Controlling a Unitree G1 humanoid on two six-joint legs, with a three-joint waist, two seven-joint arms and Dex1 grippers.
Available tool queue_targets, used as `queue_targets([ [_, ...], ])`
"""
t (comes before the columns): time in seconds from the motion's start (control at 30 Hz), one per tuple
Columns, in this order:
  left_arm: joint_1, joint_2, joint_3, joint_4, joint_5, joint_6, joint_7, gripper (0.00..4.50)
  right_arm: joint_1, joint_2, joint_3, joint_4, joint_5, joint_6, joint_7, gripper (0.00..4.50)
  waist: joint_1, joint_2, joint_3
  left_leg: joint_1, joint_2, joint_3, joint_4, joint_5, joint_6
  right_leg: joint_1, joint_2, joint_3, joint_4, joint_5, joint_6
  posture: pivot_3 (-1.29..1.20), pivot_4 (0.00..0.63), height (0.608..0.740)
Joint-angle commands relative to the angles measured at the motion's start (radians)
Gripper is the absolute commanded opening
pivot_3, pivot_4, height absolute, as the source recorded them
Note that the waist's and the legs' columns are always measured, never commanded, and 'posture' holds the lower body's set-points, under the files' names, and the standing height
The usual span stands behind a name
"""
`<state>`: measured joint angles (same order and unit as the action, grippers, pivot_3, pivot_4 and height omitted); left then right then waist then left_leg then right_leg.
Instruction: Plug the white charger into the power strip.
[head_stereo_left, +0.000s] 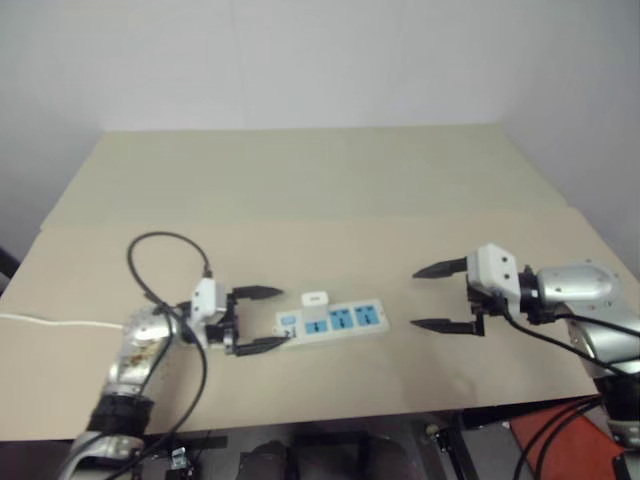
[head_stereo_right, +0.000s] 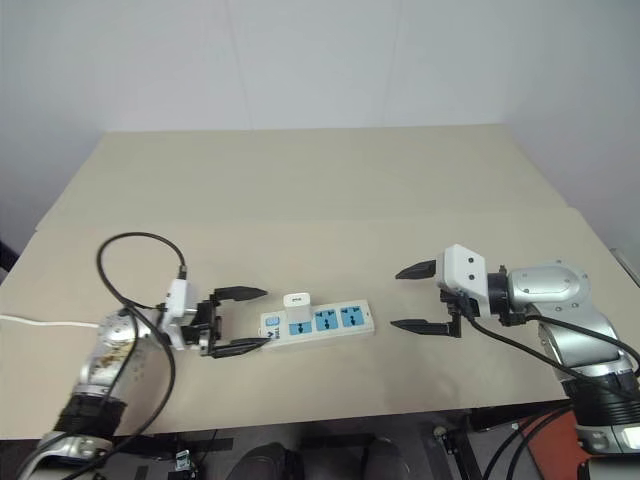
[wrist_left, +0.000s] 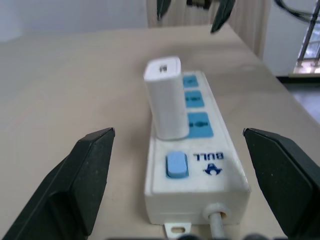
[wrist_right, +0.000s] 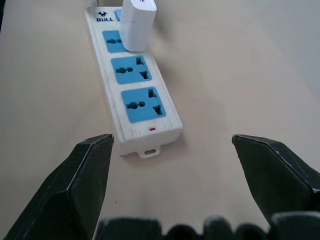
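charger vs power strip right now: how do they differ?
The white charger stands upright; the power strip lies flat on the table. The charger is a small plain block; the strip is a long bar with blue outlet faces. Both are white, and the charger sits in the strip's outlet nearest the switch.

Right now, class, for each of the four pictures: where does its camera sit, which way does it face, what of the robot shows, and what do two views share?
Left eye: on the head, facing forward and down at the table; both arms show.
Right eye: beside it, same scene.
Left wrist: looks along the open left hand at the power strip switch end.
Right wrist: looks along the open right hand at the opposite end.
Both wrist views share the white charger, standing in the strip.
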<state>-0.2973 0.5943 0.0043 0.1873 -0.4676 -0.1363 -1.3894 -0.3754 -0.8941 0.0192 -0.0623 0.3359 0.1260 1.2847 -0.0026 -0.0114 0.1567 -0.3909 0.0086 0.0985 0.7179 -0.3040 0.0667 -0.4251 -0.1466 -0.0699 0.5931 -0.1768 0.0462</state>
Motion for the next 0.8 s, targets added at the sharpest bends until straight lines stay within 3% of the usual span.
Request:
queue_targets([
  [0.03,0.009,0.160,0.123,-0.114,-0.110,0.113,-0.079,4.47,0.008,-0.052,-0.063,-0.057,0.039,0.050,0.012,4.50,-0.004,0.000,0.001,0.000,0.000,0.000,0.000,0.000,0.000,-0.001,0.000,0.000,0.000,0.000,0.000,0.00,0.150,0.740],
  [0.17,0.027,0.329,0.173,-0.079,-0.092,0.137,-0.167,4.47,0.015,-0.117,-0.089,-0.062,0.057,0.118,0.031,4.50,-0.009,0.002,0.002,0.000,0.000,0.000,0.000,0.000,0.000,-0.001,0.000,0.000,0.000,-0.001,0.001,0.00,0.150,0.740],
  [0.33,0.006,0.395,0.225,0.062,-0.056,0.050,-0.219,4.47,0.040,-0.182,-0.122,-0.018,0.031,0.104,0.037,4.50,-0.001,0.001,0.002,0.000,0.000,0.000,-0.001,0.000,0.000,-0.001,0.000,0.000,0.000,-0.003,0.000,0.00,0.150,0.740],
  [0.8,0.022,0.332,0.206,-0.019,-0.060,0.084,-0.178,4.47,0.079,-0.181,-0.130,-0.068,0.056,0.131,0.025,4.50,-0.001,0.001,0.002,0.000,0.000,0.003,-0.001,0.000,0.000,-0.001,0.000,0.000,0.001,-0.004,0.000,0.00,0.150,0.740],
])
